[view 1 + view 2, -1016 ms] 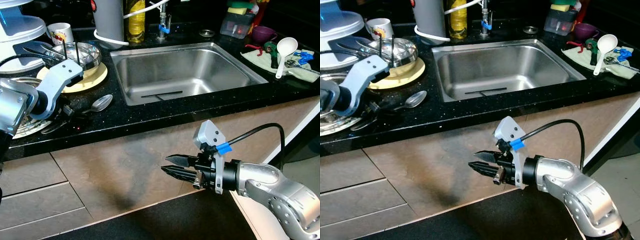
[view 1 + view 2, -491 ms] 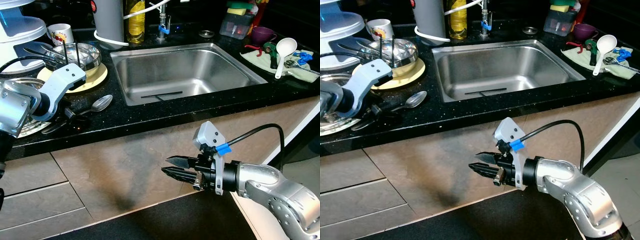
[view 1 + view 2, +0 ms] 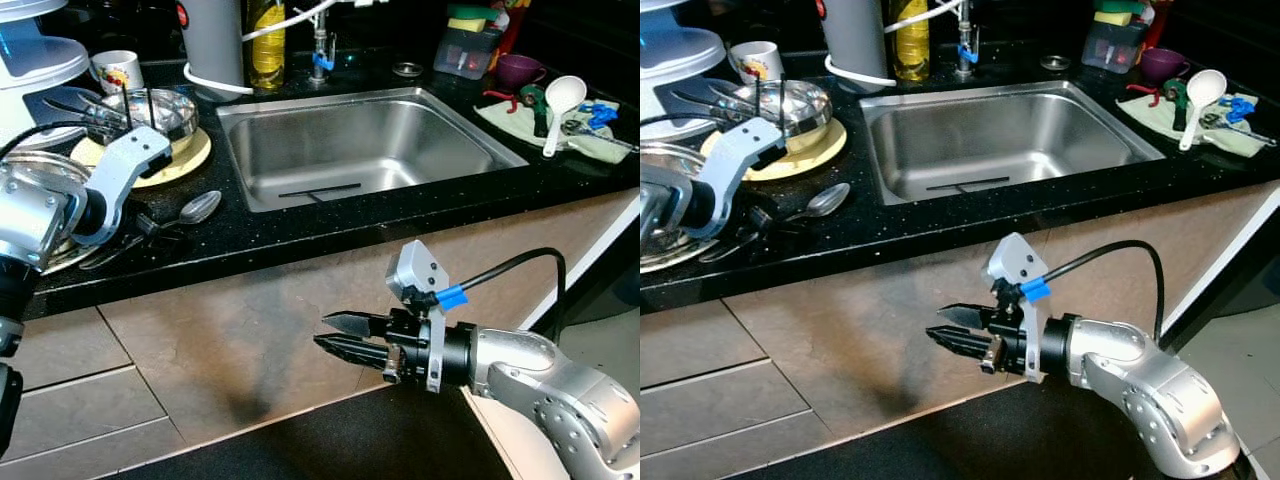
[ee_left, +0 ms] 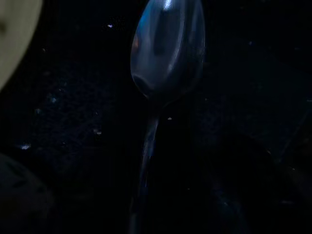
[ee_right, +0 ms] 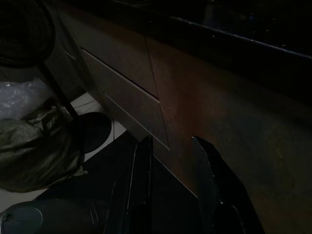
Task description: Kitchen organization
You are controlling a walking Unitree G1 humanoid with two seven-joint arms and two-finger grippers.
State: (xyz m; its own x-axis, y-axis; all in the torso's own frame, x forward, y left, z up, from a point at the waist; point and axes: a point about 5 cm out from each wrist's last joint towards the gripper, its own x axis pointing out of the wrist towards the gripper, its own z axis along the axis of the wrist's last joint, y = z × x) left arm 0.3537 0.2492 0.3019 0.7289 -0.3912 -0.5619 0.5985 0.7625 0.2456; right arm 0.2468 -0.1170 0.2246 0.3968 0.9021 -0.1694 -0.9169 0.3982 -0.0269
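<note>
1. Running across your view from left to right is the black speckled stone countertop (image 3: 300, 235), with beige flat-fronted cabinet drawers (image 3: 70, 390) below its near edge.
2. Set into the middle of that counter you have the rectangular stainless steel sink (image 3: 365, 140), and a tall yellow bottle of liquid (image 3: 267, 45) stands at its far left corner.
3. At the far right lies a pale cloth (image 3: 560, 125) with a white plastic ladle (image 3: 560, 105) resting on it.
4. On the left you see a round pale yellow plate (image 3: 185, 160) carrying a shiny steel bowl (image 3: 165, 105).
5. Your left gripper (image 3: 145, 225) sits low over the counter's left part, right at the handle of the silver metal tablespoon (image 3: 200, 208); you cannot tell whether its fingers are parted or closed.
6. That spoon lies flat on the counter just near of the yellow plate, its bowl pointing toward the sink.
7. Your right gripper (image 3: 340, 335) hangs below the counter edge, in front of the cabinet face, pointing left, its two black fingers slightly apart and holding nothing.
</note>
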